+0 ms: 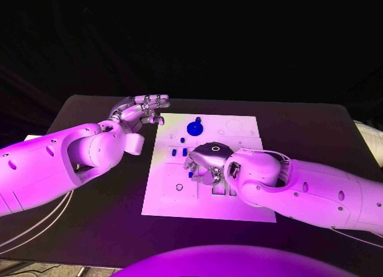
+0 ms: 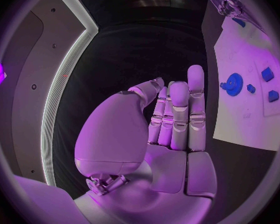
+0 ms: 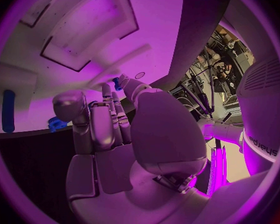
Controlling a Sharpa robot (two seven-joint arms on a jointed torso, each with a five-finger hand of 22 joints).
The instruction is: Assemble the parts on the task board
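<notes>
Your right hand sits low over the middle of the white rectangular task board, fingers curled down toward the plate. In the right wrist view the fingers are bunched together and a small blue piece shows at their tips; contact is hard to see, so call the grip uncertain. A little blue part peeks out just beside that hand on its left-arm side in the head view; can't tell if it's the same piece.

Your left hand hangs off the board, just past its far corner on the left-arm side, holding nothing. The left wrist view shows its fingers straight and upright, pressed side by side, with the thumb leaning in toward them but touching no part.

Parts on the board: a round blue gear-like disc lies between the two hands, nearer the left one; also seen in the left wrist view. Two short blue upright blocks stand just beyond the right hand's fingertips. A long blue bar shows in the right wrist view, well apart from the fingers, toward the board's edge
</notes>
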